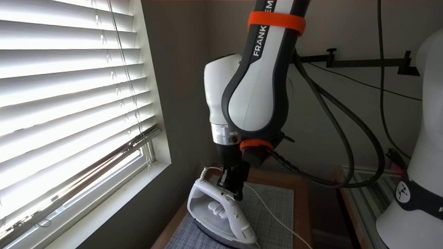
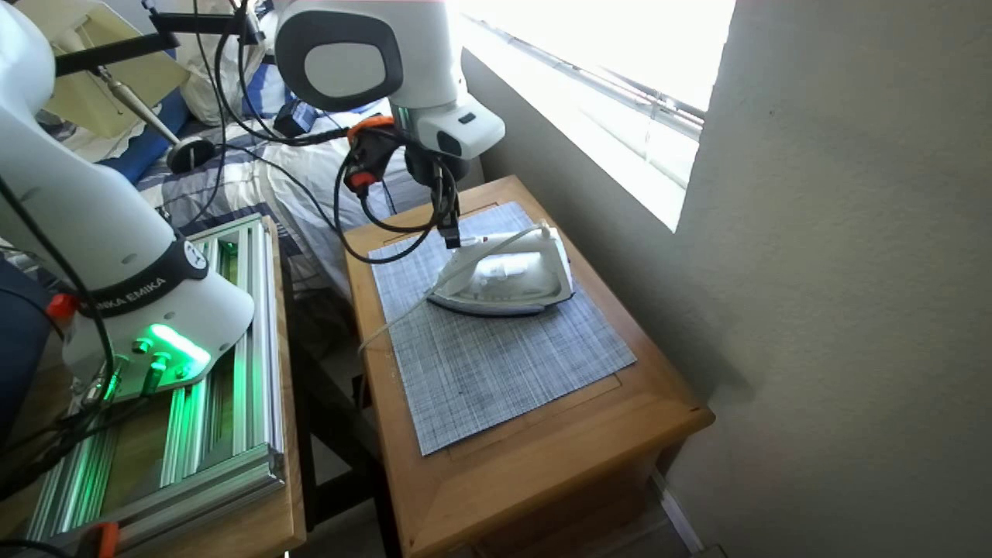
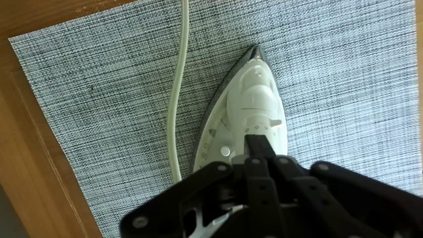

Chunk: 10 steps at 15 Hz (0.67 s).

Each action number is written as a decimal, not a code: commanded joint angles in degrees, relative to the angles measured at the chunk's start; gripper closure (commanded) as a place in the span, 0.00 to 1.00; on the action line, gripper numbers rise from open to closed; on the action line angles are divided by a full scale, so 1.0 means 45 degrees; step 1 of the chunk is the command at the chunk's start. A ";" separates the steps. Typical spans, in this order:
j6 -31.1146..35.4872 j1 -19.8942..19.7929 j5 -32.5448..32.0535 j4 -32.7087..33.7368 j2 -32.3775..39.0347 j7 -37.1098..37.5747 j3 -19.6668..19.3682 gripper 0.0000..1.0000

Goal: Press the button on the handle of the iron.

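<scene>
In an exterior view: an iron, white and grey, is set sole-down on a grey woven mat, which is laid on a wooden counter. The handle is carried uppermost. A pale cord is run over the mat to one side. White slatted blinds are hung at a window. A white arm, marked by orange bands, is extended over the counter; its dark fingers are pointed downward, close at the handle. Whether contact is made cannot be told.

In an exterior view: the iron is seen side-on, on the far half of the mat, its near side crossed by the cord. The fingers are held just beside the handle. A green light is shown on the robot base, mounted on a metal frame. A bed and a tilted lamp are seen behind.

In the wrist view: the iron is seen from above, its nose pointed away from the fingers. A small lever and a round white disc are borne on it. The fingers are set together, and the rear of the iron is covered by them. The button cannot be identified with certainty.
</scene>
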 commanded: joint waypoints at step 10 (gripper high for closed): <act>0.0861 -0.0487 0.2285 0.0276 0.1441 -0.1741 0.0831 1.00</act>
